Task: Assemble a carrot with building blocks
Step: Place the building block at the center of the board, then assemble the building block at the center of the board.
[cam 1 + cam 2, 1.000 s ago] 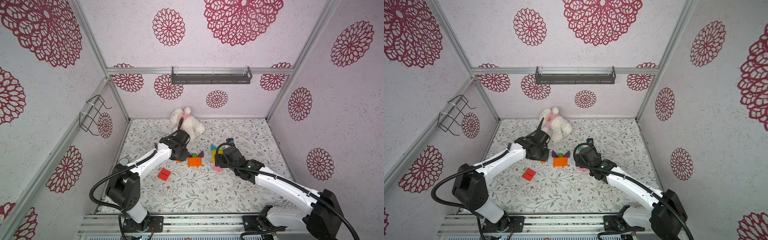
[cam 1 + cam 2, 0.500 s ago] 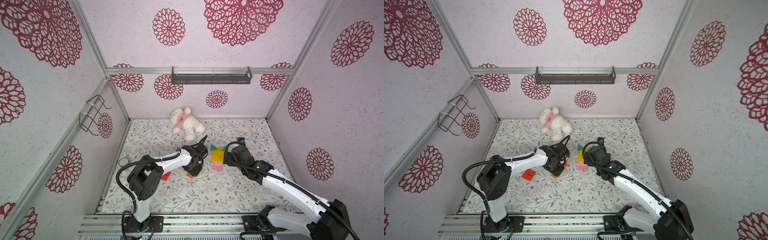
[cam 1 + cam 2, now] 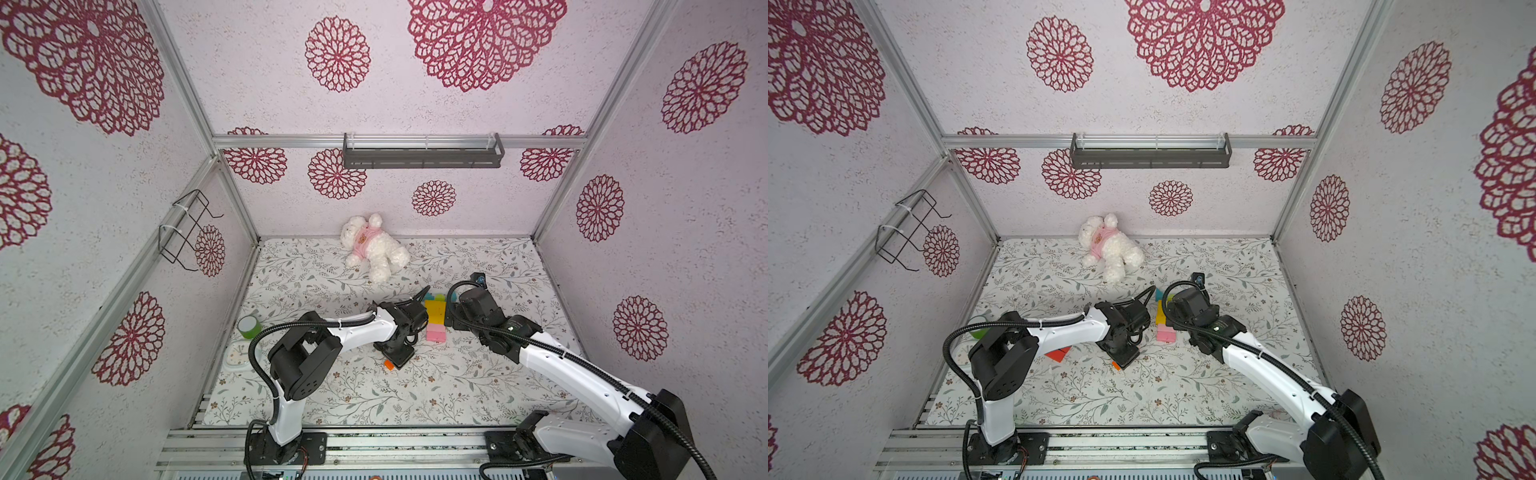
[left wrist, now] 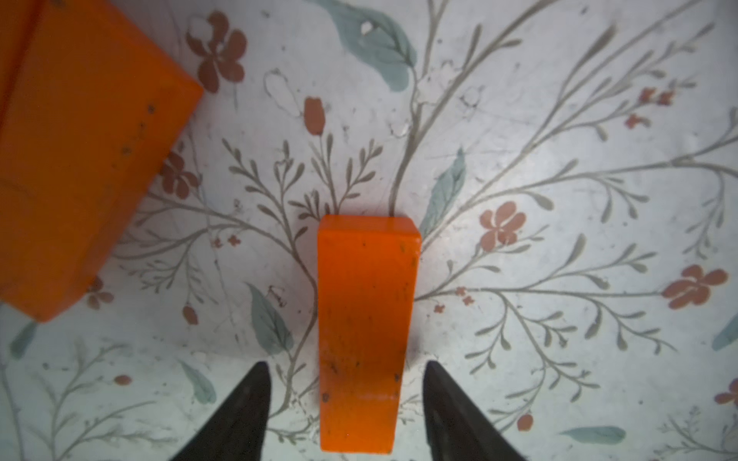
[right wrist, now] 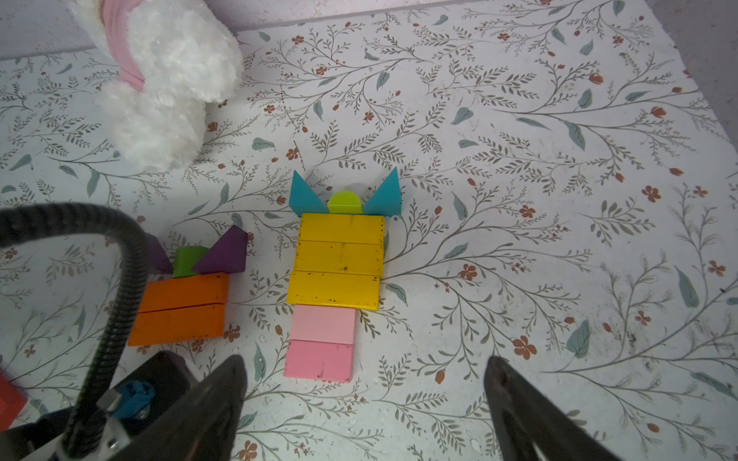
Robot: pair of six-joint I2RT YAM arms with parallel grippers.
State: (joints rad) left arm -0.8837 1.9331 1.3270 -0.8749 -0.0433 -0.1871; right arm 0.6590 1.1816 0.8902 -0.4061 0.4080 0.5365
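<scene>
A small orange bar (image 4: 367, 331) lies flat on the floral mat between the fingertips of my left gripper (image 4: 345, 365), which is open with a gap on each side. Its end shows in both top views (image 3: 388, 365) (image 3: 1116, 365). Two wider orange bars (image 5: 181, 309) lie side by side, topped by a green cylinder (image 5: 189, 259) and two purple triangles (image 5: 223, 251). Beside them is a finished figure of yellow bars (image 5: 339, 259), pink bars (image 5: 321, 343), teal triangles (image 5: 305, 195) and a lime cylinder (image 5: 344, 202). My right gripper (image 5: 364, 361) is open and empty just off the pink end.
A white plush bear in pink (image 3: 374, 247) lies at the back of the mat. A green cup (image 3: 249, 326) and a small white clock (image 3: 237, 354) sit by the left wall. A red block (image 3: 1059, 354) lies under my left arm.
My left gripper carried the small orange bar from the block group towards the front, then opened and let it go on the mat. The right arm drew back a little.
</scene>
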